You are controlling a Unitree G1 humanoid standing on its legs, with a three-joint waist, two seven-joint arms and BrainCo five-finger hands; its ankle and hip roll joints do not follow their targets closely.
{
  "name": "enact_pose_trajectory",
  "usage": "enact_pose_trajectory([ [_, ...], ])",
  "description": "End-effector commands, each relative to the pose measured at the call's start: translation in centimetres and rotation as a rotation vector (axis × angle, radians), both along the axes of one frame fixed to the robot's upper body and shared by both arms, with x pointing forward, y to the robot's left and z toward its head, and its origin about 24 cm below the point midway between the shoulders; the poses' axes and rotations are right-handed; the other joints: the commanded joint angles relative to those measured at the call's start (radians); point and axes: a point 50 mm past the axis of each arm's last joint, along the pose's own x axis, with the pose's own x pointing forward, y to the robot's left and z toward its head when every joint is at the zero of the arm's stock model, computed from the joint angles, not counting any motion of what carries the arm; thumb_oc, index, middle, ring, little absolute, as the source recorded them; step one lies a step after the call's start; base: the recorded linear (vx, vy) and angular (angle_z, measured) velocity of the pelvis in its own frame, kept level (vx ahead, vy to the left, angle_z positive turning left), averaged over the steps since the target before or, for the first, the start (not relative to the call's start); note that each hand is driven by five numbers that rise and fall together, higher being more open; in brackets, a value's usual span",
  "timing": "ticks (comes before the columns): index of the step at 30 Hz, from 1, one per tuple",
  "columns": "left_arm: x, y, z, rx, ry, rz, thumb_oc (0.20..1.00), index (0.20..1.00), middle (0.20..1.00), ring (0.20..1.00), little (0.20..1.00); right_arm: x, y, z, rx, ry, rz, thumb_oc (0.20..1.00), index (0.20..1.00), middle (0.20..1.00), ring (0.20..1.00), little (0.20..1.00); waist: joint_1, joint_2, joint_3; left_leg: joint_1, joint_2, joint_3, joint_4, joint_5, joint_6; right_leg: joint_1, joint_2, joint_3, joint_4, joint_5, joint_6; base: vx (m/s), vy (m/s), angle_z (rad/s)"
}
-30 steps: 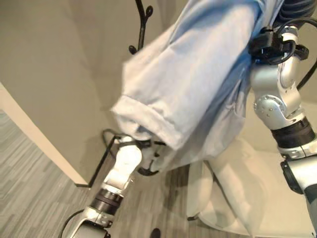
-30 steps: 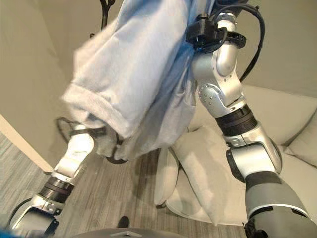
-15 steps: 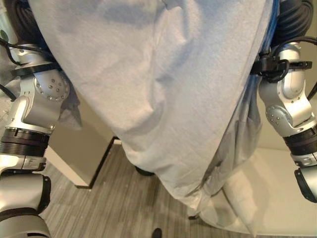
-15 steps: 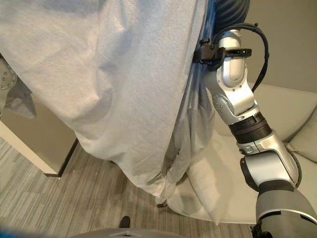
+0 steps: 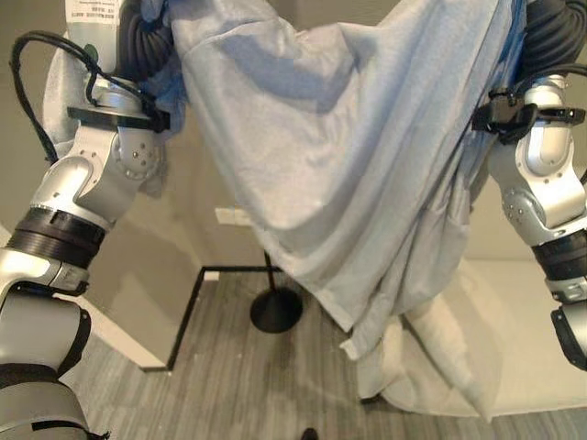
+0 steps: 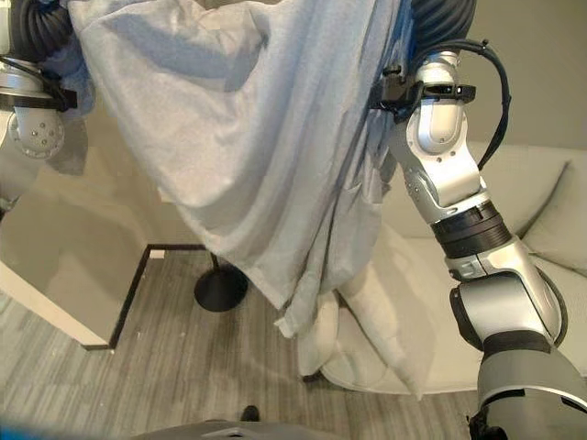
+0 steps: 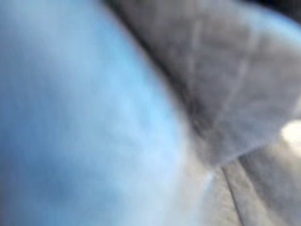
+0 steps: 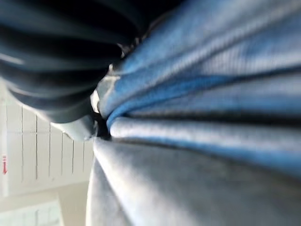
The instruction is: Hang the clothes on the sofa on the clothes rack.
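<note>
- Setting: beige wall (image 5: 229, 183) behind, grey striped floor (image 5: 229, 385) in the lower frame, pale sofa (image 6: 541, 275) at right with cushions (image 6: 385, 321) leaning at its near end
- Garment (image 5: 348, 183): light grey-blue cloth, spread wide across the upper frame, hanging between both raised arms; its lowest folds trail toward the cushions at lower centre
- Left hand: beyond the upper left edge of the head views, cloth bunched at its dark wrist cover (image 5: 147, 46); its wrist view gives blurred cloth; grasp cannot be told
- Right hand: past the upper right edge; in its wrist view, gathered pleats of cloth run in beside the dark ribbed cover (image 8: 51, 47); fingers unseen, so grasp cannot be told
- Handling, as judged: soft, light, limp; it will sag and swing, and loose folds may slip; best taken at a gathered top edge or collar, so a loop can drop over a hook
- Rack: round black base (image 5: 276, 310) and thin pole (image 5: 269, 270) at centre, on the floor behind the cloth; upper hooks hidden by it
- Obstruction: the spread cloth screens the rack's top from the head views, so aiming for a hook looks hard
</note>
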Motion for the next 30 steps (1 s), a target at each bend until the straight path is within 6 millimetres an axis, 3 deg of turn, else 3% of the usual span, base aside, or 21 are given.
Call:
enact_pose_trajectory([
  [1,-1.3,1.9,3.1,0.010,-0.109,0.109,0.200,0.200,0.200,0.200,0.200,-0.9,-1.3,3.2,0.020,-0.127,-0.067,0.200,0.200,0.200,0.200,0.200,0.017,-0.017,-0.042,0.025,0.065,-0.082,0.016,-0.099,-0.061,0.027,0.059,0.021,-0.162,0.101,0.020,0.22,0.054,0.13],
  [2,-1.0,2.0,4.0,0.020,-0.119,0.146,0.200,0.200,0.200,0.200,0.200,-0.6,-2.3,2.8,-0.025,-0.106,-0.134,0.200,0.200,0.200,0.200,0.200,-0.006,-0.023,-0.057,0.057,0.053,-0.084,-0.015,-0.094,-0.060,0.012,0.161,0.018,-0.293,0.026,0.026,0.20,0.029,0.22],
  [4,-1.0,2.0,4.4,0.021,-0.124,0.156,0.200,0.200,0.200,0.200,0.200,-0.3,-2.8,2.6,-0.048,-0.091,-0.174,0.200,0.200,0.200,0.200,0.200,-0.015,-0.029,-0.058,0.074,0.042,-0.096,-0.029,-0.094,-0.059,-0.004,0.192,0.027,-0.357,0.037,0.031,0.24,0.054,0.45],
  [5,-0.8,2.1,4.9,0.013,-0.128,0.177,0.200,0.200,0.200,0.200,0.200,0.2,-4.0,1.8,-0.075,-0.046,-0.232,0.200,0.200,0.200,0.200,0.200,-0.039,-0.032,-0.050,0.118,0.028,-0.121,-0.055,-0.101,-0.059,-0.059,0.246,0.061,-0.444,0.087,0.046,0.23,0.062,0.38],
  [6,-0.7,2.1,5.0,0.014,-0.128,0.176,0.200,0.200,0.200,0.200,0.200,0.2,-4.1,1.9,-0.074,-0.045,-0.233,0.200,0.200,0.200,0.200,0.200,-0.038,-0.030,-0.050,0.122,0.032,-0.123,-0.059,-0.103,-0.058,-0.055,0.249,0.060,-0.450,0.089,0.046,0.23,0.073,0.18],
  [9,-0.2,2.5,4.9,0.034,-0.097,0.220,0.200,0.200,0.200,0.200,0.200,0.5,-6.5,1.2,-0.097,0.008,-0.326,0.200,0.200,0.200,0.200,0.200,-0.084,-0.031,-0.039,0.180,-0.001,-0.161,-0.088,-0.108,-0.065,-0.113,0.287,0.089,-0.538,0.186,0.067,0.23,0.080,0.73],
  [12,1.0,2.5,4.3,-0.004,-0.034,0.220,0.200,0.200,0.200,0.200,0.200,0.7,-9.0,1.1,-0.097,0.053,-0.440,0.200,0.200,0.200,0.200,0.200,-0.118,-0.029,-0.068,0.230,0.006,-0.180,-0.142,-0.107,-0.080,-0.067,0.272,0.066,-0.593,0.217,0.048,0.29,0.012,1.09],
  [13,1.7,2.8,3.4,-0.046,0.026,0.219,0.200,0.200,0.200,0.200,0.200,0.8,-9.9,1.1,-0.117,0.079,-0.495,0.200,0.200,0.200,0.200,0.200,-0.133,-0.019,-0.111,0.261,0.039,-0.180,-0.192,-0.099,-0.097,-0.045,0.285,0.065,-0.607,0.211,0.036,0.46,-0.033,0.76],
  [16,2.4,3.2,2.7,-0.056,0.077,0.241,0.200,0.200,0.200,0.200,0.200,1.0,-10.7,1.5,-0.149,0.106,-0.539,0.200,0.200,0.200,0.200,0.200,-0.156,-0.011,-0.125,0.268,0.066,-0.199,-0.201,-0.104,-0.123,-0.048,0.294,0.044,-0.591,0.189,0.027,0.27,-0.016,0.54],
  [21,2.9,3.8,2.0,0.038,0.137,0.329,0.200,0.200,0.200,0.200,0.200,0.7,-10.8,2.1,-0.231,0.093,-0.555,0.200,0.200,0.200,0.200,0.200,-0.173,-0.012,-0.136,0.279,0.104,-0.209,-0.201,-0.110,-0.160,-0.052,0.298,0.016,-0.576,0.166,0.017,0.14,-0.019,0.04],
  [27,2.2,7.1,1.3,0.063,0.201,0.486,0.200,0.200,0.200,0.200,0.200,1.2,-10.6,2.1,-0.351,0.105,-0.619,0.200,0.200,0.200,0.200,0.200,-0.164,-0.016,-0.152,0.279,0.144,-0.205,-0.201,-0.070,-0.196,-0.028,0.302,0.001,-0.599,0.161,0.012,0.12,-0.001,-0.01],
  [29,2.2,7.2,1.3,0.063,0.201,0.487,0.200,0.200,0.200,0.200,0.200,1.2,-10.5,2.1,-0.351,0.105,-0.618,0.200,0.200,0.200,0.200,0.200,-0.165,-0.015,-0.152,0.279,0.145,-0.205,-0.201,-0.070,-0.196,-0.027,0.302,0.001,-0.600,0.162,0.011,0.07,0.005,0.11],
  [30,1.6,8.3,1.3,0.067,0.203,0.528,0.200,0.200,0.200,0.200,0.200,1.1,-10.8,2.1,-0.355,0.099,-0.638,0.200,0.200,0.200,0.200,0.200,-0.158,-0.017,-0.153,0.278,0.153,-0.205,-0.201,-0.061,-0.203,-0.023,0.303,0.000,-0.609,0.163,0.011,0.11,0.016,0.25],
])
